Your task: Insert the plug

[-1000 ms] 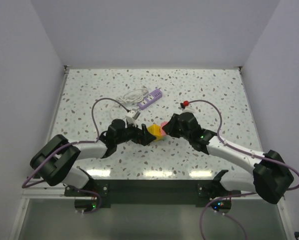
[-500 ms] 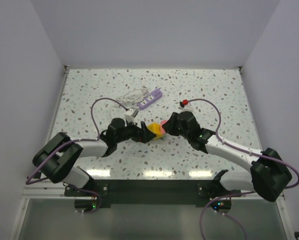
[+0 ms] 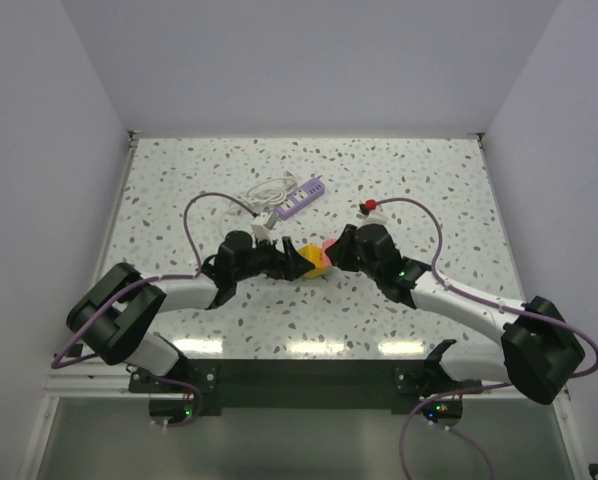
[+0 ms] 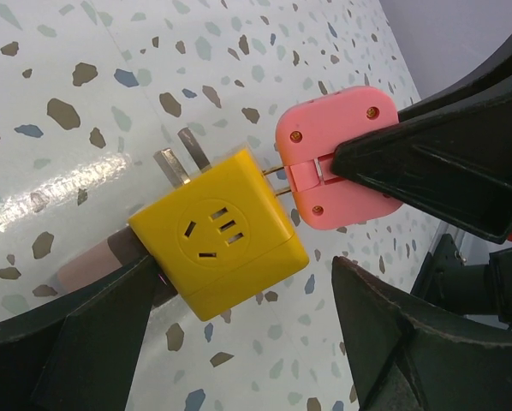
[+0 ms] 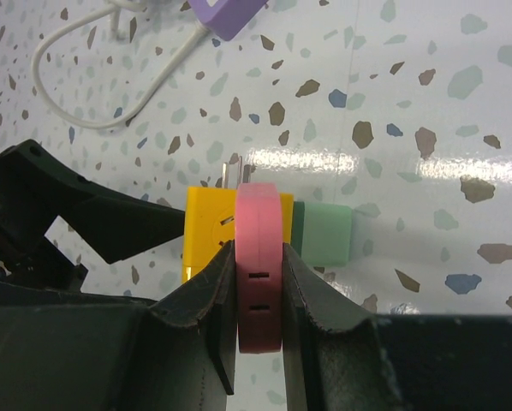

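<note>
A yellow cube socket (image 4: pixel 222 244) is held up above the speckled table with its own metal prongs pointing away. A pink plug (image 4: pixel 337 158) is against the cube's side, its two pins partly showing in the gap. My right gripper (image 5: pixel 258 282) is shut on the pink plug (image 5: pixel 258 257). My left gripper (image 4: pixel 239 276) is open astride the yellow cube: one finger is close against its left edge, the other stands well off. From above, the cube (image 3: pixel 307 263) and plug (image 3: pixel 326 250) lie between my left gripper (image 3: pixel 294 262) and right gripper (image 3: pixel 332 257).
A green block (image 5: pixel 329 235) sits at the cube's near side. A purple power strip (image 3: pixel 301 198) with a coiled white cable (image 3: pixel 264 190) lies farther back, and a small white adapter (image 3: pixel 264 228) is near my left wrist. Purple arm cables arc over the table.
The left gripper's fingers have drawn in slightly around the yellow cube. The left wrist has crept a little towards the far side.
</note>
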You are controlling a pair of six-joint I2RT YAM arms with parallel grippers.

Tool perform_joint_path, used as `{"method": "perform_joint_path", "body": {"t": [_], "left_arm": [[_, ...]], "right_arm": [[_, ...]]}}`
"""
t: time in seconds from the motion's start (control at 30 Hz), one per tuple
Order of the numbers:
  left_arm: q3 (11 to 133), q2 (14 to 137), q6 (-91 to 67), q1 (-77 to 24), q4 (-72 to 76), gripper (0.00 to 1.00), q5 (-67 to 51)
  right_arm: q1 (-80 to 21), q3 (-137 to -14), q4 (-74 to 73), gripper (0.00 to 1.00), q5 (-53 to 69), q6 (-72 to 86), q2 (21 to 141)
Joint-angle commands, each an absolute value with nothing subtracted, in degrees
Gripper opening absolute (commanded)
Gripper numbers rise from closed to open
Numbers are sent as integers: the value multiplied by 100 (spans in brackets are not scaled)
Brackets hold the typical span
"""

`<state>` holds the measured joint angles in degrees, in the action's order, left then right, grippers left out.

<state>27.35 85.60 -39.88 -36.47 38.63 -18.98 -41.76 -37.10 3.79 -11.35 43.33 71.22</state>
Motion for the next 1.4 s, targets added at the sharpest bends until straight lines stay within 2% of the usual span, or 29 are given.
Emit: {"method": "perform_joint_path", "body": {"t": [0.0,0.27,0.7,1.37], "left_arm": [[3023,8578,-4061,-3674,3859,87,-1960],[3190,8613,-3929,-3674,3481,80,-1679],[3261,8886,-3920,-3674,3595,70,-1863],[3278,9009,-3867,-3674,3823,64,-2162]], "right_arm": [[-4245,-3577,141,0,-1476,4017,7172],[-4403,-3454,351,0,-1547,3832,7216],[-4438,-3375,562,0,-1336,3920,7497],[-4430,-3700,764,0,-554,3867,8586]]}}
